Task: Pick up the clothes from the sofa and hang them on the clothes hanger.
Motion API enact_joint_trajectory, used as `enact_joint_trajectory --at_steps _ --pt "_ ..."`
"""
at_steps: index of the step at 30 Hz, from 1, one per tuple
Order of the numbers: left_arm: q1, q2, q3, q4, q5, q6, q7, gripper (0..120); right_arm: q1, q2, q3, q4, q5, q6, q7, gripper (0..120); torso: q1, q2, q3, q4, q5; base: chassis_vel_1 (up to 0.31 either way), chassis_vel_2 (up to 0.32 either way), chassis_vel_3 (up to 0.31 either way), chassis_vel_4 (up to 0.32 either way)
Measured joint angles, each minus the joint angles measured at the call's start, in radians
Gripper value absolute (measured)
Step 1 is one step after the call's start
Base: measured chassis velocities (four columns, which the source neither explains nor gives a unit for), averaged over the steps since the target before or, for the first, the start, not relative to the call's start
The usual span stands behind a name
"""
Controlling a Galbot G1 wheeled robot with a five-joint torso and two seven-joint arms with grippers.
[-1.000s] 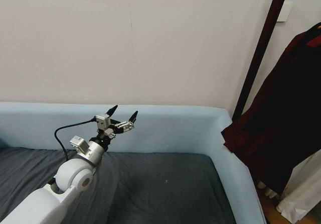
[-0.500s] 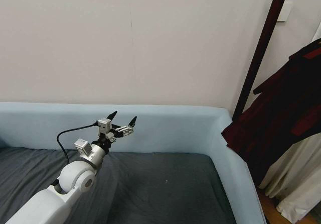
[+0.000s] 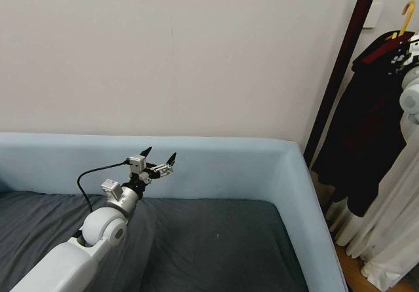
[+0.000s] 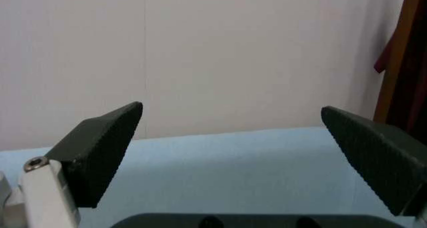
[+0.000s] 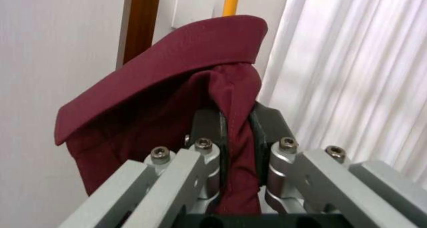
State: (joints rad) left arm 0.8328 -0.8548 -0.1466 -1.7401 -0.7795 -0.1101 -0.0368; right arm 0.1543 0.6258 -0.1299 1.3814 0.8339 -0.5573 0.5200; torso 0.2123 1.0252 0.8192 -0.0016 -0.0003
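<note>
Shirt collar (image 5: 167,58), pinched in my right gripper (image 5: 237,130) upper right, likely leaves hanger hook (image 5: 231,0) free; left gripper (image 3: 159,157) idles open, lower left.

Shirt (image 5: 160,78): dark red, pinched between the fingers of the right gripper (image 5: 235,133).
Hook (image 5: 230,0): yellow, seen above the collar.
Curtain (image 5: 347,73): white, hung just beside it.

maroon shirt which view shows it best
Right wrist view: the maroon shirt sits close, collar clear, pinched in the right gripper. Head view shows it hanging far off; left wrist view catches just an edge.
</note>
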Motion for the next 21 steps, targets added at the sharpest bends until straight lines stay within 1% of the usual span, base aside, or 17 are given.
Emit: enact_joint_trajectory --at_steps 5,11,16,21 --pt "-0.008 -0.003 0.003 0.009 0.001 -0.002 0.002 100 0.062 0.013 -0.052 -0.008 -0.002 -0.017 0.006 8 0.000 0.000 0.000 0.0000 0.0002 0.000 0.000 0.000 0.000" --pt "-0.013 -0.005 0.005 0.009 0.001 -0.003 0.002 100 0.083 0.011 -0.084 0.010 0.003 -0.030 0.006 8 0.000 0.000 0.000 0.0000 0.0002 0.000 0.000 0.000 0.000" --pt "-0.008 -0.004 0.002 0.005 0.001 -0.004 0.002 100 0.062 0.000 -0.095 0.030 0.010 -0.040 -0.001 8 0.000 0.000 0.000 0.0004 0.0001 0.000 0.000 0.000 0.000" --pt "-0.002 -0.001 -0.001 0.002 0.001 -0.005 0.002 100 0.012 -0.013 -0.073 0.063 0.023 -0.049 -0.003 8 0.000 0.000 0.000 0.0004 0.0005 0.000 0.000 0.000 0.000"
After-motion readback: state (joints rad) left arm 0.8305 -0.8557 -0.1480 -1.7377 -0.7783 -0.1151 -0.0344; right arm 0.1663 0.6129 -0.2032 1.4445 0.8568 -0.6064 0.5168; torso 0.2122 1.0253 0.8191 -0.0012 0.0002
